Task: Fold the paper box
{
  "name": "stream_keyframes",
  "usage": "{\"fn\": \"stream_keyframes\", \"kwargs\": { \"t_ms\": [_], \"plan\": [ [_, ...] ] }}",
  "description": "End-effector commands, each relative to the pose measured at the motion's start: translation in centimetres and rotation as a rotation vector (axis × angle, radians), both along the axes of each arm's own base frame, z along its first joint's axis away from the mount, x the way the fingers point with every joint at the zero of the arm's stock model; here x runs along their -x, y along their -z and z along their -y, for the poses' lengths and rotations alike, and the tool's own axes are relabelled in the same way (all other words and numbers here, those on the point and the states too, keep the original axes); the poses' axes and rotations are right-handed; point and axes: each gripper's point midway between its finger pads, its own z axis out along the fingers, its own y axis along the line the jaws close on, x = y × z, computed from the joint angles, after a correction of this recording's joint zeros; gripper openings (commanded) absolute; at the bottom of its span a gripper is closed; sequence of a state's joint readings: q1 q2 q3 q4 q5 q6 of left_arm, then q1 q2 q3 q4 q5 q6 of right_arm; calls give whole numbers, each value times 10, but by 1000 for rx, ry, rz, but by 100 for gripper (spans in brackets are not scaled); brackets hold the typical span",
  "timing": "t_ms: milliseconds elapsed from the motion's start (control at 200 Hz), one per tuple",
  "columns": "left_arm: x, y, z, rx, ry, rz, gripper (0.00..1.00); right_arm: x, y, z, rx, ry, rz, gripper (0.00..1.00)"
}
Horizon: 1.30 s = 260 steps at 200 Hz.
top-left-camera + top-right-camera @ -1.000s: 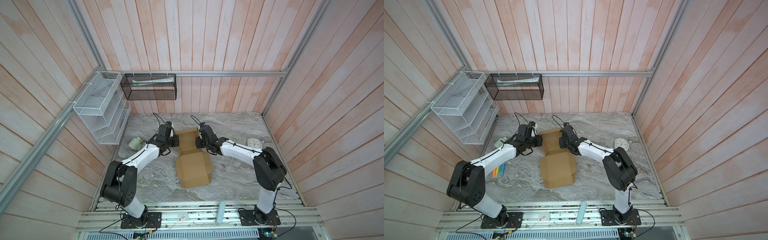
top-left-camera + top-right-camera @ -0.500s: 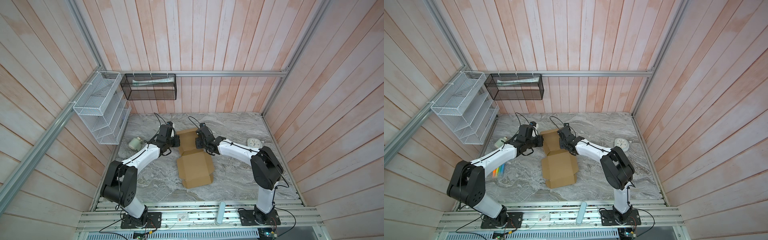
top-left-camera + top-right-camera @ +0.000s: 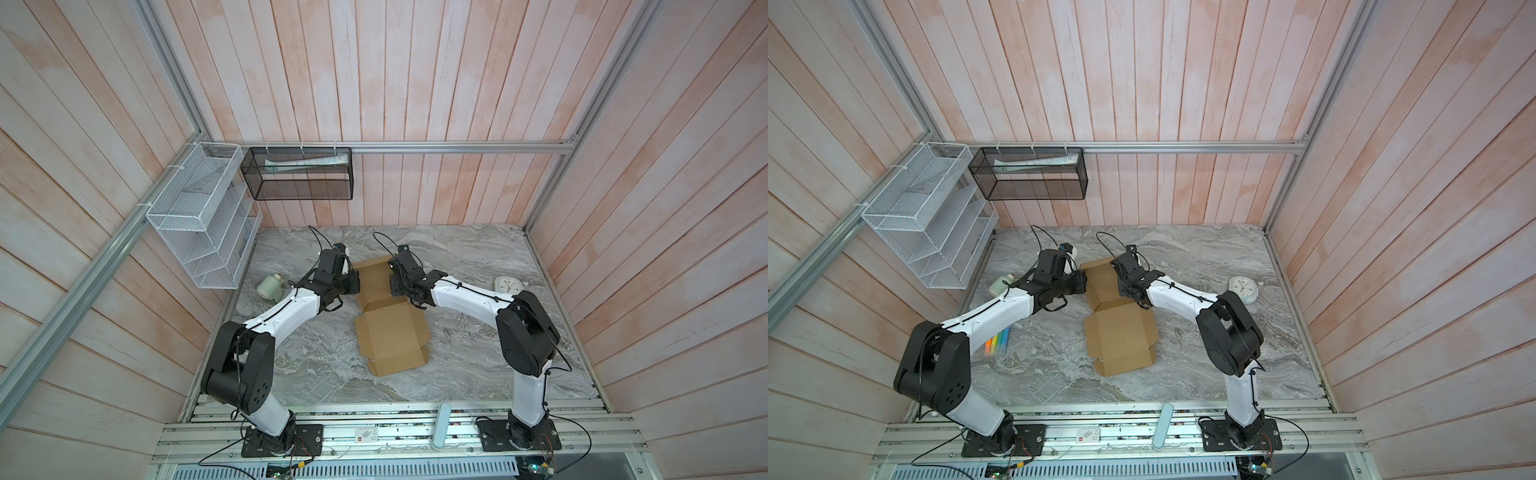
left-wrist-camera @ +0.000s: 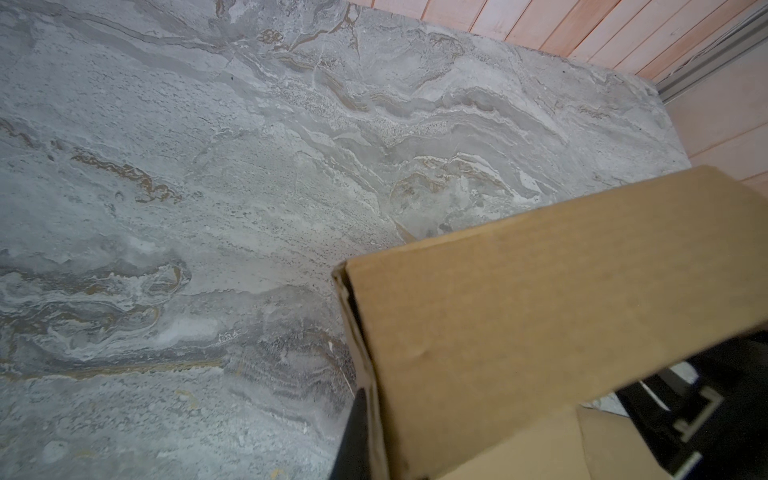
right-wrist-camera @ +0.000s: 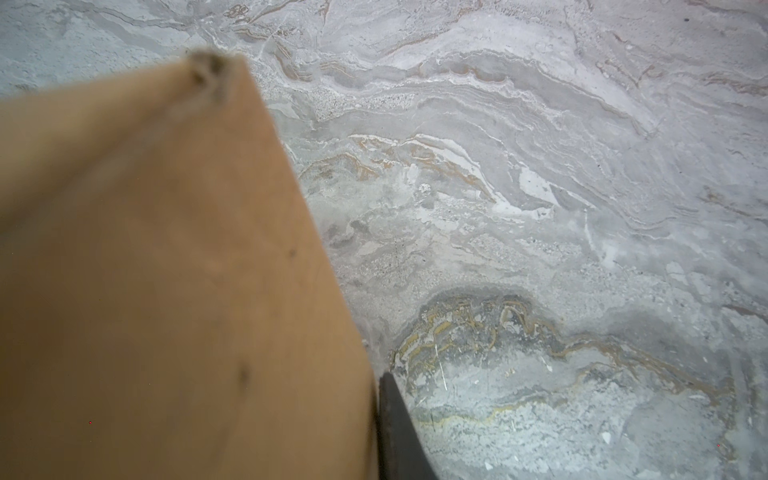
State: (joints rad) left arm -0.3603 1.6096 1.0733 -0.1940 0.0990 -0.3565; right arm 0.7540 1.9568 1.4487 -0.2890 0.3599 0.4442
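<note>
box: the paper box (image 3: 390,332) lies on the marble table (image 3: 457,365) at the centre of both top views. its near half is flat with the flaps spread, and its far half is raised between the two grippers.
left hand: the left gripper (image 3: 354,284) sits at the left wall of the raised half, jaws together on the cardboard. one finger (image 4: 353,436) shows on the outer face and the other is hidden behind the wall.
right hand: the right gripper (image 3: 393,283) sits at the right wall. one finger (image 5: 397,436) lies against the outer face and the inner one is hidden, so i cannot tell whether it is clamped or only close.
step, as i judge it: standing the side walls up so the far flap can fold over and lock.
risk, slip: if the right jaws are not seated on the wall, it may spring flat when the arm pulls.
risk, skew: if one arm pulls harder than the other, the whole box could twist or slide on the smooth marble, since nothing pins the flat half.
risk, crease: a hard pinch near a corner may buckle the cardboard off its score line, so the tabs would miss their slits.
risk, neighbour: the right arm's elbow is near the clock (image 3: 508,286) at the right of the frame, and a wide swing could knock it.
</note>
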Motion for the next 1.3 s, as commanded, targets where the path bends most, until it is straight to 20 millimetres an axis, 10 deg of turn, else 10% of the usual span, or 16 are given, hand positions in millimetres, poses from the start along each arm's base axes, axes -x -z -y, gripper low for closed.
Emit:
{"fn": "stream_keyframes", "kwargs": {
  "t_ms": [0, 440, 720, 1295],
  "plan": [
    [-6, -22, 2, 34, -2, 53, 0, 4, 20, 11, 85, 17, -45, 11],
    [-17, -16, 0, -25, -16, -4, 0, -2, 26, 15, 163, 39, -35, 8],
    [-25, -5, 0, -78, 9, -81, 0, -9, -1, 14, 146, 55, 27, 25],
    [-24, 4, -6, -85, 18, -114, 0, -29, -21, -5, 242, 28, 126, 18]
  ]
}}
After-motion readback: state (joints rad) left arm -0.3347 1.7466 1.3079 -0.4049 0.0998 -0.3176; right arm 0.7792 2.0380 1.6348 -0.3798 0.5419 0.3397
